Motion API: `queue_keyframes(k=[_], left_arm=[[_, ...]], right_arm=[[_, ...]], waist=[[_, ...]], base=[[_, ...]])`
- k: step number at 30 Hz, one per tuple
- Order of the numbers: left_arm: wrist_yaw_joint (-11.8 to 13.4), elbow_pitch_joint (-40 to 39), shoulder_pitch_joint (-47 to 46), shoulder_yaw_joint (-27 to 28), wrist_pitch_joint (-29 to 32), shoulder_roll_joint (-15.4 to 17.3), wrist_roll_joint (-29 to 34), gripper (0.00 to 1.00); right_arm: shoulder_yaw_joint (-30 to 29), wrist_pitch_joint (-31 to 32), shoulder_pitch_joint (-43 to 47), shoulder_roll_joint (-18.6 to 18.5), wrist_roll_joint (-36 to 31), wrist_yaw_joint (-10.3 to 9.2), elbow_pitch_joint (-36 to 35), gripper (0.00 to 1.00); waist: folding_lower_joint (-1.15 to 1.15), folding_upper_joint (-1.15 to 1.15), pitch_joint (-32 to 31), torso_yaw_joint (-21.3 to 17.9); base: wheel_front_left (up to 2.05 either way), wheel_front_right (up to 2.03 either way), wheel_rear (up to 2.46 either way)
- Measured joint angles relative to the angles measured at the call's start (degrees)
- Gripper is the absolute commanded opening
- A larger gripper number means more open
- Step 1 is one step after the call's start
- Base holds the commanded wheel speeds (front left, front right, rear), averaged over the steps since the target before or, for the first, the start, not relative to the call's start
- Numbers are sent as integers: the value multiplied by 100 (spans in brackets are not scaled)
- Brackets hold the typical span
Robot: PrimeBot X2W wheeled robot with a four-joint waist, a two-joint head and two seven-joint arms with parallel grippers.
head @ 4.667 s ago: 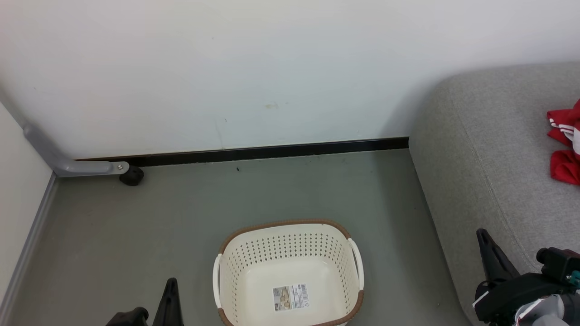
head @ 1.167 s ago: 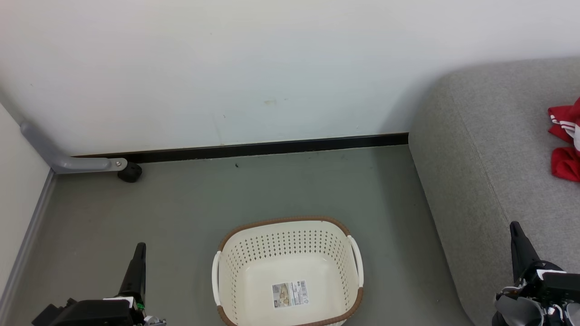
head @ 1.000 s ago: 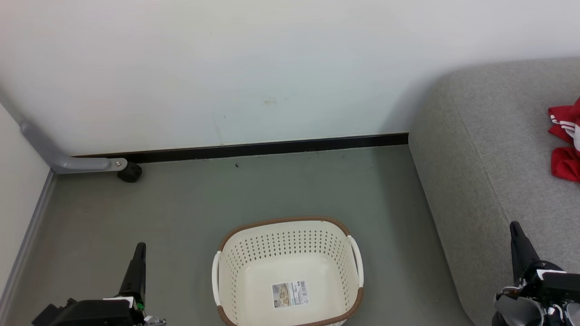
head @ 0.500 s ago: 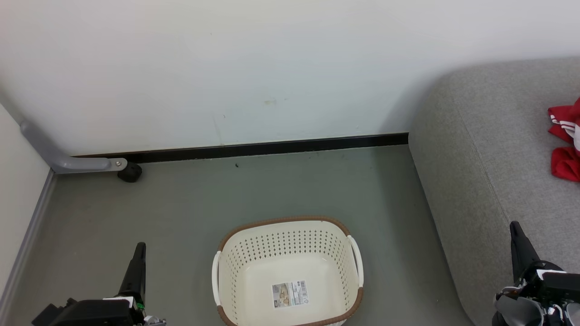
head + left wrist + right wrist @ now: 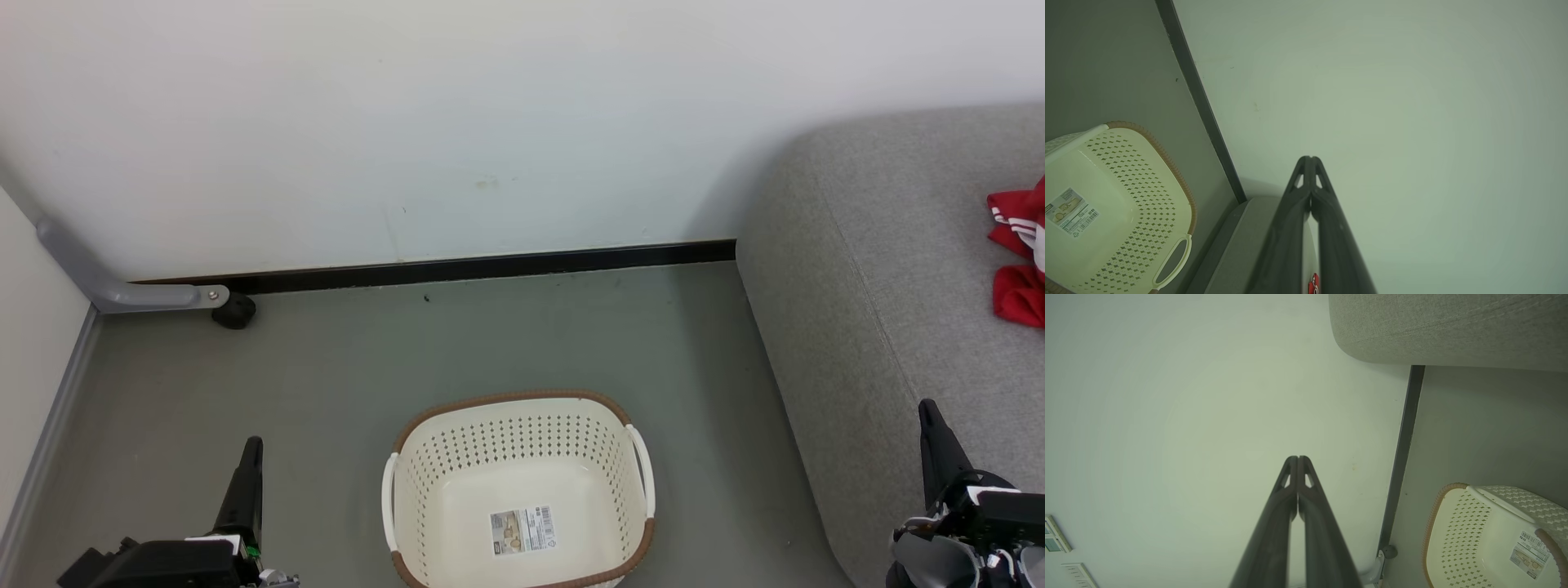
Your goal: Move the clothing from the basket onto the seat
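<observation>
The cream basket with a brown rim stands on the floor at the lower middle, holding nothing but a barcode sticker on its bottom. It also shows as basket and basket in the wrist views. Red clothing with white striped trim lies on the grey seat at the right edge. My left gripper is shut, low at the left of the basket; its fingertips meet at left gripper. My right gripper is shut over the seat's front edge, tips together at right gripper.
A white wall with a black baseboard runs behind the basket. A grey metal leg with a black caster sits at the back left. Grey floor lies open between basket and wall.
Since the oldest frame both grippers have shifted, the left one up and left, the right one further right. Over the last second nothing has moved.
</observation>
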Motion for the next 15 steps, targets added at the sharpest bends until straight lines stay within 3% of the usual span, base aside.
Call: queue_keyframes(k=[15], left_arm=[[0,-3,0,0,0,0,0,0]], right_arm=[[0,0,1,0,0,0,-1,0]], waist=[[0,0,0,0]], base=[[0,0,0]])
